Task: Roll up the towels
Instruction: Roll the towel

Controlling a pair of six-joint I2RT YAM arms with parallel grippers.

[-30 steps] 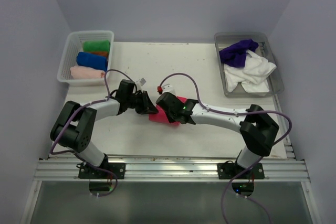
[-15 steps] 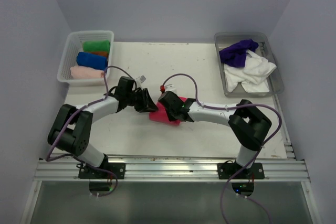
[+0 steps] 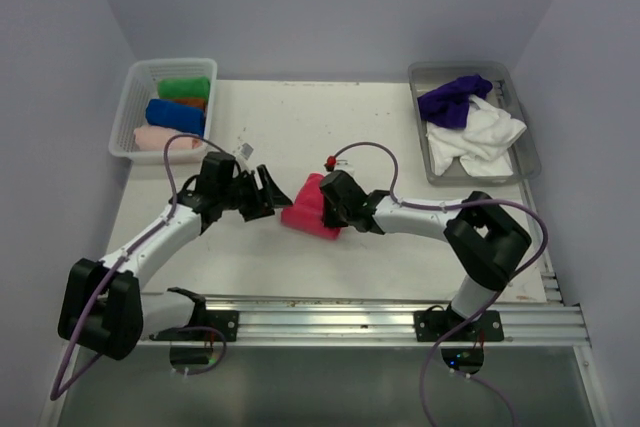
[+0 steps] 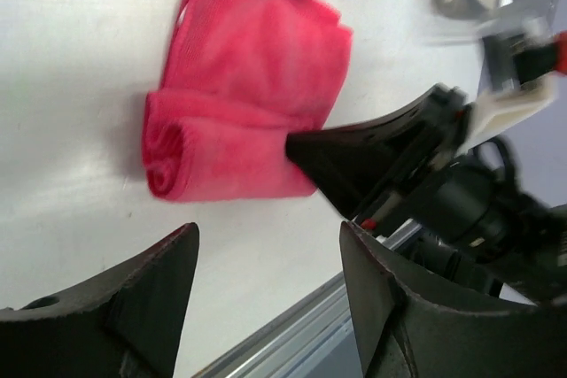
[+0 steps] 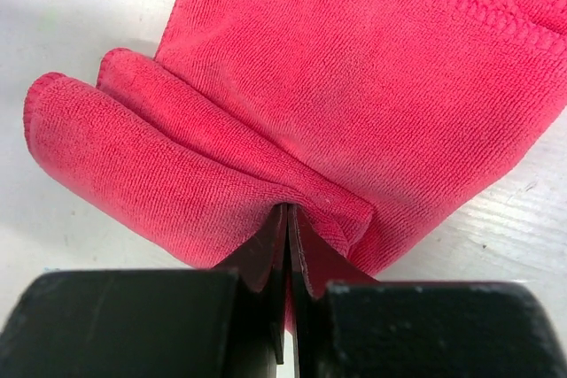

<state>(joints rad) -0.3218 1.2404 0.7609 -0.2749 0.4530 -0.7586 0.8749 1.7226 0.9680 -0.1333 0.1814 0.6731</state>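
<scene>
Pink towel point(image 3: 302, 211) pinched in right claw point(image 5: 288, 212) — left claw point(image 4: 267, 235) (jaws apart) beside.

Seen from above, the right gripper point(image 3: 324, 209) covers the right end of the hot pink towel point(image 3: 302, 211). In its wrist view the towel runs off the top edge. The orange towel point(image 3: 193, 103) is mostly buried in the basket point(image 3: 124, 127). The left wrist view's far corner is blurred.

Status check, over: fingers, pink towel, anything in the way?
Left gripper open, clear of the cloth. Right gripper shut on hot pink towel, partly rolled. Nothing crowding it; basket and tray at far corners.
</scene>
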